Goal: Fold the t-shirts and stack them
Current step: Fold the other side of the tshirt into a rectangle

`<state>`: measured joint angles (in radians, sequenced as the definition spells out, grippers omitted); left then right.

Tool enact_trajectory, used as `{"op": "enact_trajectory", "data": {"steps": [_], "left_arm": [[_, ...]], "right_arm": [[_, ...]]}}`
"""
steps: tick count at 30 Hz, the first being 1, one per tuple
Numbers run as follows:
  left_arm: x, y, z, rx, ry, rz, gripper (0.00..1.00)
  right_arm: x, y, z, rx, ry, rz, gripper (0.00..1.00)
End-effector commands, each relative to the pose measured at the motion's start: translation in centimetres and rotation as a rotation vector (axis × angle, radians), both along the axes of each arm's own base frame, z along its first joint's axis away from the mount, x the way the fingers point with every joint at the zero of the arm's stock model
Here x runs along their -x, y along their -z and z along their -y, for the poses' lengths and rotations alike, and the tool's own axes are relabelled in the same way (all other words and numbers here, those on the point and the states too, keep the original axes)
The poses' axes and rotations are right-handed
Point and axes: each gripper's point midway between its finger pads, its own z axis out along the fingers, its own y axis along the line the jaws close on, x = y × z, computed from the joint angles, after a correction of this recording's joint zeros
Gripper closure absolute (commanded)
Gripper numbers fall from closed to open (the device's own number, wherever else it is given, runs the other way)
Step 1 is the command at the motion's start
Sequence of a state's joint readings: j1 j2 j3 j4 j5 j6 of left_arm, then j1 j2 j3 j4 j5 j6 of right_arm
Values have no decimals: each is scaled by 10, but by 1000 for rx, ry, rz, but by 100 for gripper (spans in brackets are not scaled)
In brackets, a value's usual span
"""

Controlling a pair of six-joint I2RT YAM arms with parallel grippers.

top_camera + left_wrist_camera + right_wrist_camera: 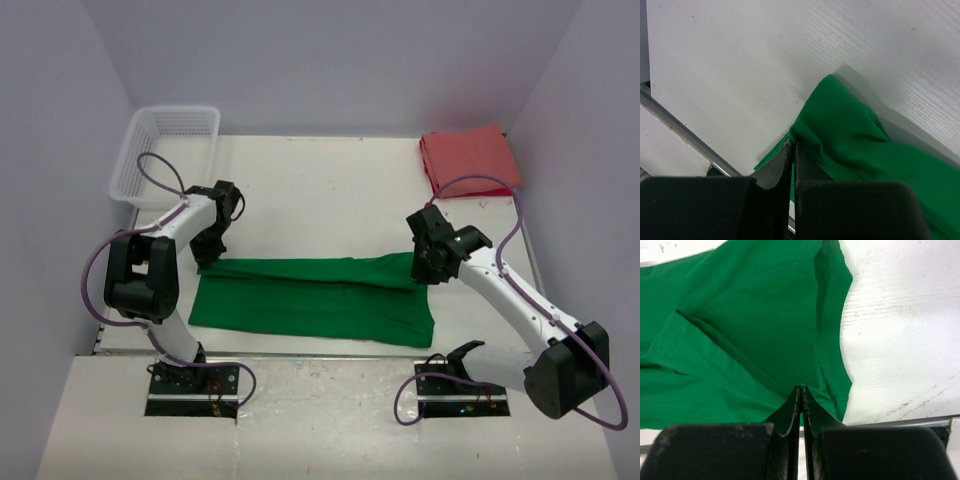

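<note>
We see one white table (320,190) filling most of the overhead view. Across its lower middle lies the green t-shirt (310,300), a long band running left to right with a lengthwise crease where one layer lies over another. One white mesh basket (168,150) stands at the upper left of the frame, well apart from that shirt. At the upper right, close to the wall, the salmon-red t-shirt (470,158) sits folded into a compact rectangle. That makes two t-shirts, one of each colour.

The left gripper (208,252) meets the green t-shirt at its upper left corner. In the left wrist view its fingers (777,170) are pressed together, with green cloth pinched at the tips and drawn up off the table there. The right gripper (428,268) is at the shirt's upper right corner. In the right wrist view its fingers (787,412) are likewise closed tight, nipping green cloth near a stitched hem. We count two grippers, both clamped on the same shirt, one at each end.
</note>
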<state>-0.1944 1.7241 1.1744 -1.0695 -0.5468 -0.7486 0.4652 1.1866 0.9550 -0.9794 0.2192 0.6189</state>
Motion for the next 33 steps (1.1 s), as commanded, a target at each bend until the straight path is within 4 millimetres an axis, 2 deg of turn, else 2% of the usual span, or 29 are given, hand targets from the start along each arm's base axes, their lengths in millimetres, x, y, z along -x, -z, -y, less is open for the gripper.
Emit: {"op": "enact_trajectory", "data": {"steps": [1,4,6,7,8,11,12,13,14,15,16,20,22,25,30,31,32,33], "left_arm": [[-8,-3,0,-13,6,40,100],[-20,-9,5,20,63,73,100],[-36,-16,10,45,91,132,100],[-47,-23,13,55,107,166,100],[-53,-27,14,57,117,188,100],[-75,-43,17,62,145,258,100],[-81,-47,18,64,155,277,99],[-90,-55,19,66,164,307,92],[-95,-59,20,65,164,322,89],[-98,-61,20,62,166,330,87],[-105,-65,20,58,164,349,86],[-118,-62,19,31,159,331,86],[-122,-60,17,10,152,317,86],[-128,-44,18,8,149,277,85],[-134,-38,22,28,151,268,86],[-134,-41,23,31,158,272,82],[-131,-41,22,26,159,268,73],[-129,-45,21,21,157,274,59]], "right_arm": [[-2,-1,2,18,19,7,100],[-10,-6,5,37,34,37,100],[-23,-16,2,38,30,75,100],[-29,-14,1,60,20,61,100],[-40,-26,-3,58,19,85,100],[-64,-32,-8,95,15,93,100],[-77,-43,-12,87,16,123,100],[-84,-45,-13,93,11,124,100],[-92,-40,-15,110,7,105,100],[-103,-48,-17,106,10,125,100],[-108,-47,-17,116,6,122,100],[-133,-50,-16,128,14,133,100],[-140,-45,-13,139,21,120,100],[-150,-44,-6,153,25,119,100],[-164,-50,1,141,21,134,100],[-164,-49,1,143,13,124,100],[-164,-50,1,144,12,122,100],[-164,-49,0,136,10,121,100]]}}
